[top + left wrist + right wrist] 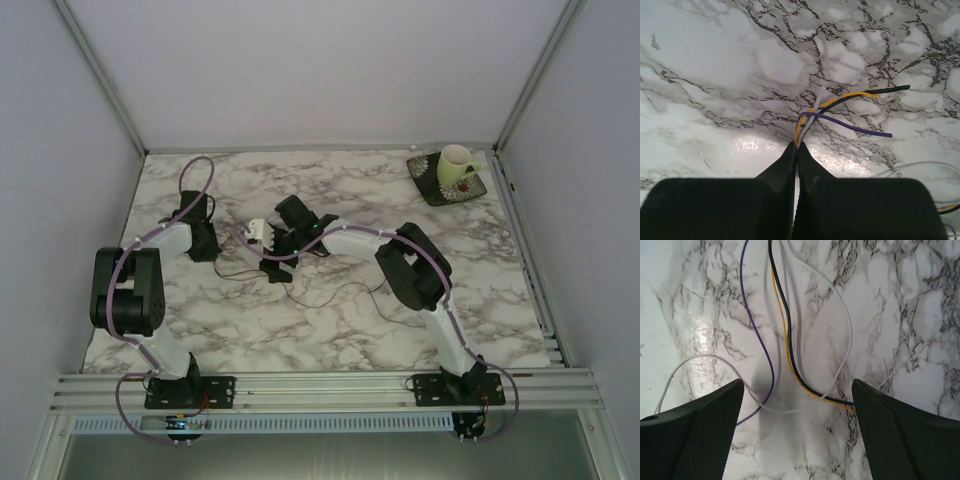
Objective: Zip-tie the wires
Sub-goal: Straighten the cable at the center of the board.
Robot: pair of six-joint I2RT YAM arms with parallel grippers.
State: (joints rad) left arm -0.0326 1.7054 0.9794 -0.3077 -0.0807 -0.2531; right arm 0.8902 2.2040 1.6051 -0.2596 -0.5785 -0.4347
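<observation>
Pinching wires near one end: left claw, fingers pressed together on bundle of yellow, black, purple and white strands fanning out past tips. Likely purpose: anchor bundle so strands lie gathered for binding. Over same strands, where they run side by side: right claw, spread wide, empty, probably lining up to gather them. Location of wires: middle of table, loose loops trailing toward near edge. Far right corner: cup on saucer, well apart. Judged stage: early, bundle not yet bound.

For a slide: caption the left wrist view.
Left gripper shut on yellow, black, purple and white wires over marble tabletop.
</observation>
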